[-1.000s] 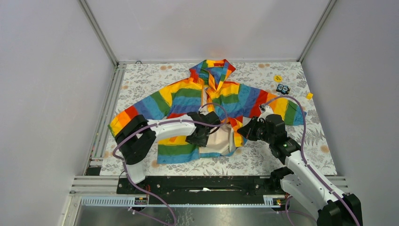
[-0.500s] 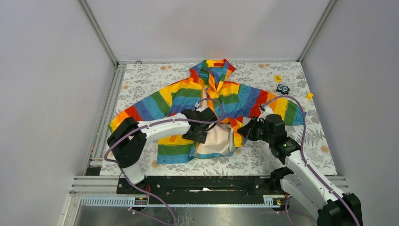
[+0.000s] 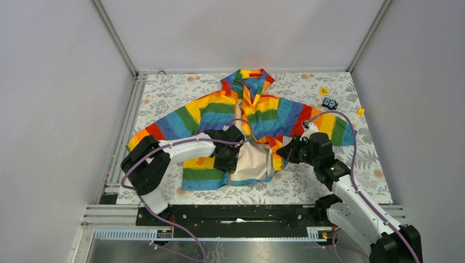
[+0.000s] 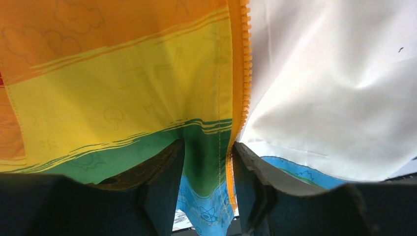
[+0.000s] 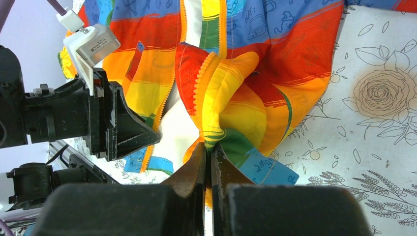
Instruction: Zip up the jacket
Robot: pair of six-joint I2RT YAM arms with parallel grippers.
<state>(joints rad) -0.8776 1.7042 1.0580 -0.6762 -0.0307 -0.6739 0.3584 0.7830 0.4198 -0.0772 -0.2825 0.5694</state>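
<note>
The rainbow-striped jacket (image 3: pixel 219 112) lies front up on the floral cloth, hood at the far side. It is unzipped at the bottom, with white lining (image 3: pixel 255 159) showing between the panels. My left gripper (image 3: pixel 229 158) is at the left panel's lower zipper edge. In the left wrist view (image 4: pixel 207 157) the green and blue hem and the orange zipper (image 4: pixel 239 73) sit between its parted fingers. My right gripper (image 3: pixel 282 152) is shut on the bunched right panel edge, seen in the right wrist view (image 5: pixel 209 147).
A yellow disc (image 3: pixel 323 91), a small blue and black object (image 3: pixel 329 103) and a yellow cube (image 3: pixel 360 111) lie at the far right of the cloth (image 3: pixel 329 186). Grey walls close in the left, right and far sides. A metal rail (image 3: pixel 219 211) runs along the near edge.
My left gripper has turned a little but stayed at nearly the same spot on the left panel's edge. The right gripper has stayed put.
</note>
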